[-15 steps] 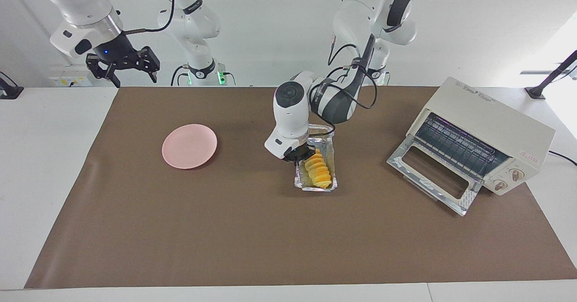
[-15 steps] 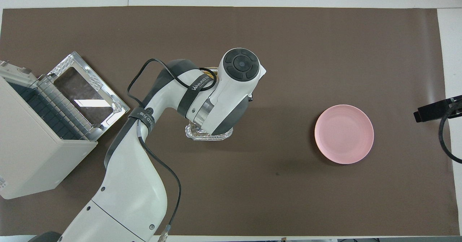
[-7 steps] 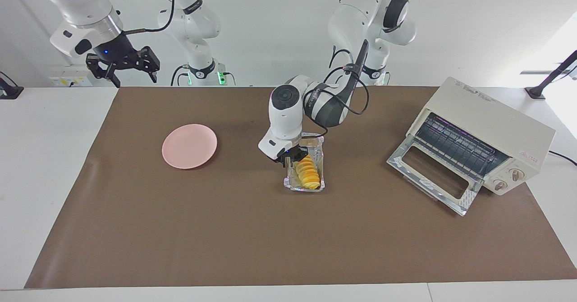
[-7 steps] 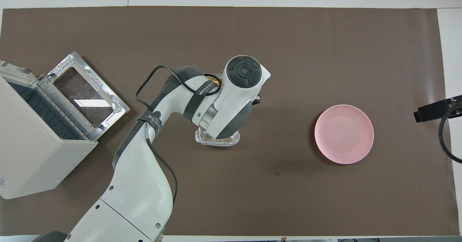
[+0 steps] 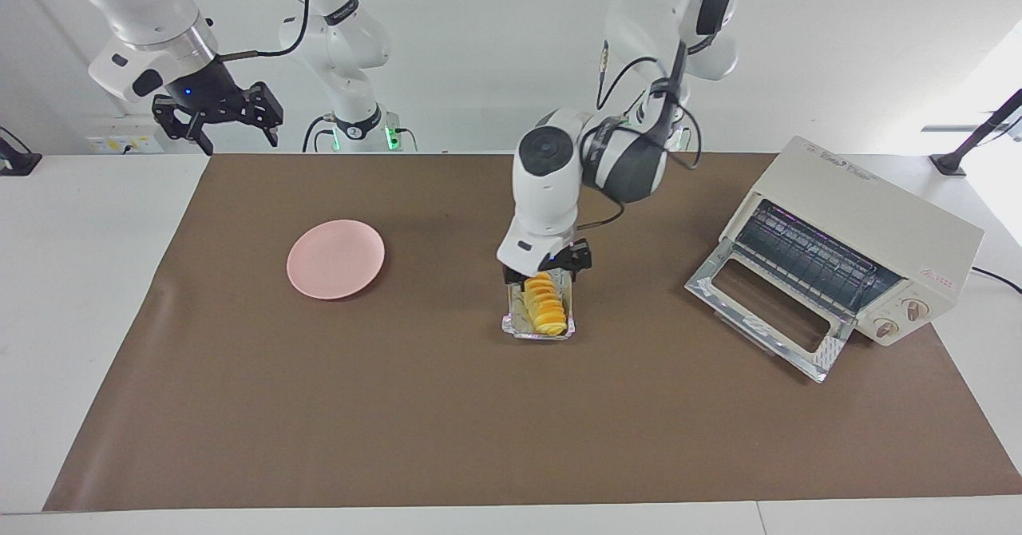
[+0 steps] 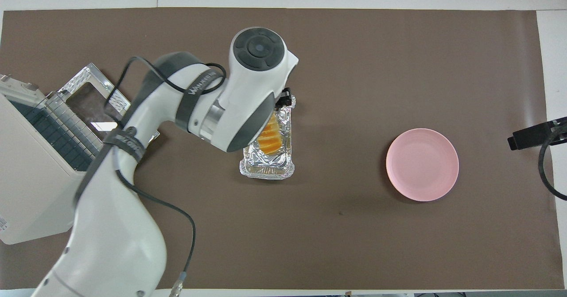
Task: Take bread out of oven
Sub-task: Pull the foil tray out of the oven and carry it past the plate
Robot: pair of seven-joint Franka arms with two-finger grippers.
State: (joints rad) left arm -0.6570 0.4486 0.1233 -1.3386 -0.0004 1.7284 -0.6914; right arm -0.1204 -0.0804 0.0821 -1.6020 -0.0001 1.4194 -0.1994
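The left gripper (image 5: 548, 276) has let go and lifted; its jaws are spread over the crinkly foil tray (image 5: 511, 324). The bumpy orange bread (image 5: 544, 308) lies in that shiny tray on the brown table (image 5: 399, 407), beside the open oven (image 5: 846, 247). The right gripper (image 5: 217, 124) waits, jaws spread, near the smooth round pink plate (image 5: 335, 258).

Crinkled shiny foil is being shown on the tray (image 5: 512, 325), matt brown paper-like covering on the table (image 5: 399, 407), smooth matt pink plate (image 5: 335, 258), glossy cream oven (image 5: 870, 215) casing
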